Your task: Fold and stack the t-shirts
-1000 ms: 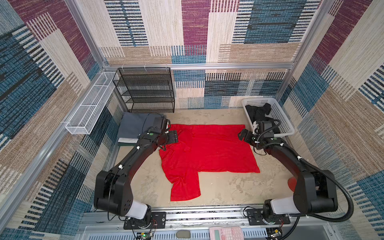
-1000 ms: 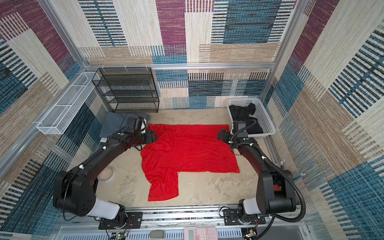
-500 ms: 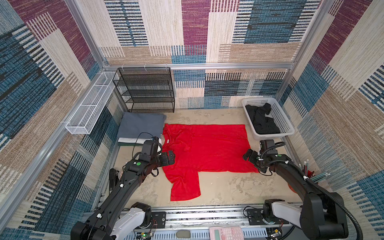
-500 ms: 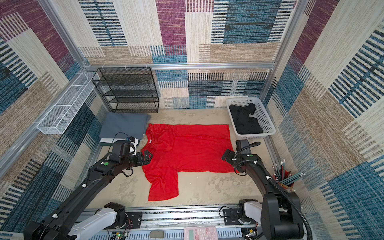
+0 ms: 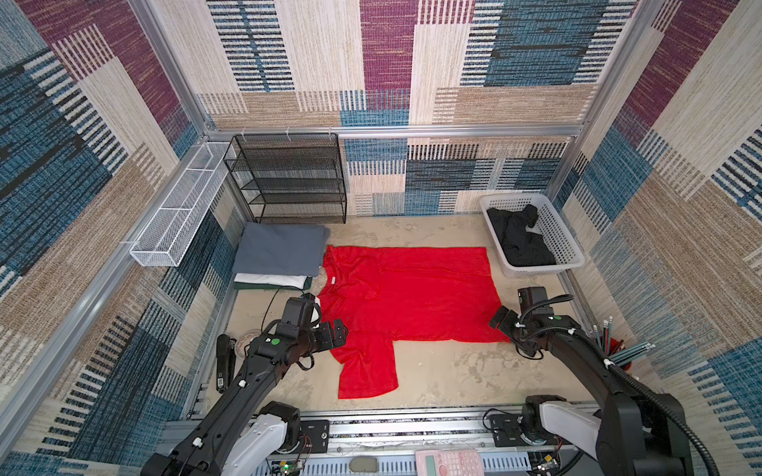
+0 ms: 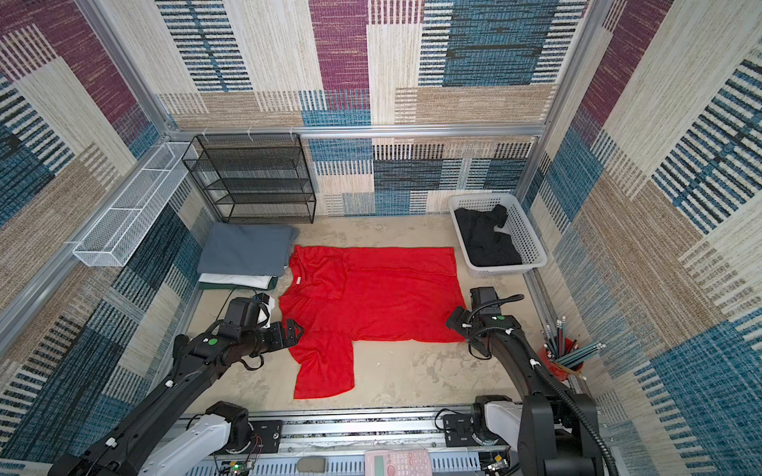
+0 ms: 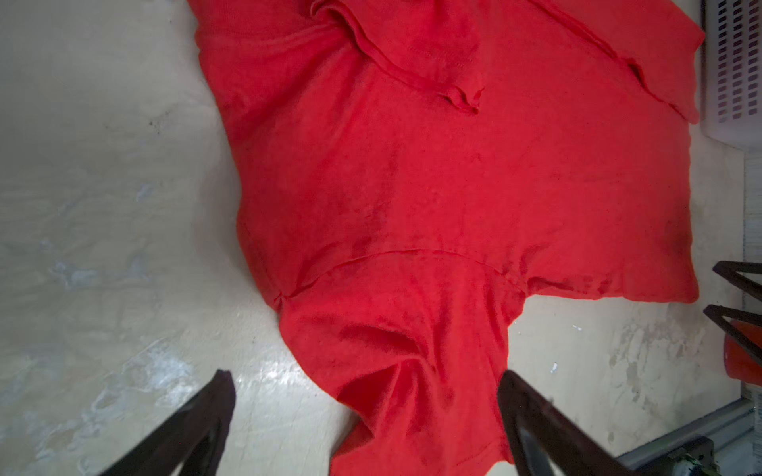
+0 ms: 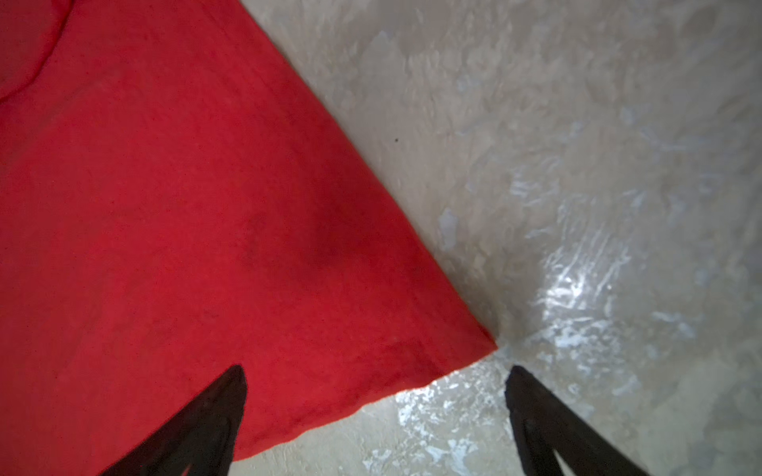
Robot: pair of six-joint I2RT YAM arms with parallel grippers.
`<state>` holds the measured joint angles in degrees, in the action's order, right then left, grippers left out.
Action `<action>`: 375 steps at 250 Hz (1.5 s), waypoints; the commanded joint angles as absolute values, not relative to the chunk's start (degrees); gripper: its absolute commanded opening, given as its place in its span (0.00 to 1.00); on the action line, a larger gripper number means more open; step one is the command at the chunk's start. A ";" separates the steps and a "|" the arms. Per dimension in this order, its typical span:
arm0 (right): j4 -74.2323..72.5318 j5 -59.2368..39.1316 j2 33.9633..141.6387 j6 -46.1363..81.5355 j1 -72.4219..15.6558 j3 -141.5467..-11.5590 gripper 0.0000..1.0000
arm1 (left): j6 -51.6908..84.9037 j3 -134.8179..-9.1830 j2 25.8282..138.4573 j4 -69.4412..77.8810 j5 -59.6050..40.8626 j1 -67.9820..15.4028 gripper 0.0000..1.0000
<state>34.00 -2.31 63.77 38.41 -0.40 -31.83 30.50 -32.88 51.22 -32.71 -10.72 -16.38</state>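
Evidently poised to fold: left gripper (image 5: 339,328), right gripper (image 5: 500,320) (both agape, empty) at eight, four o'clock of red t-shirt (image 5: 412,296).

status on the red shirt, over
Left gripper open at near sleeve. Right gripper open at hem corner. Red shirt lying flat, far side folded in, near side not yet. Nothing in the way.

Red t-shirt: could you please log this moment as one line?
red t-shirt flat, far side folded in | left gripper jaws open over sleeve | right gripper jaws open at corner
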 commanded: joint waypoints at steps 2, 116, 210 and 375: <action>31.60 -0.44 62.98 41.11 -0.42 -30.04 0.99 | 32.68 -30.81 50.51 -31.78 -12.60 -16.47 0.97; 22.35 -0.92 64.17 43.25 -0.38 -24.28 0.61 | 37.30 -24.44 49.81 -30.76 -12.13 -20.73 0.80; 19.80 -3.65 64.31 42.26 -0.42 -22.26 0.37 | 40.57 -21.66 49.12 -32.83 -8.99 -25.66 0.73; 19.13 -2.88 61.72 39.63 -0.44 -22.55 0.00 | 42.35 -25.91 56.87 -32.19 -6.26 -31.20 0.00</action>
<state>19.29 -5.37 62.48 40.18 -0.40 -22.72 42.44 -23.77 59.09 -26.96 -8.93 -31.14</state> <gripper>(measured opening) 0.064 0.046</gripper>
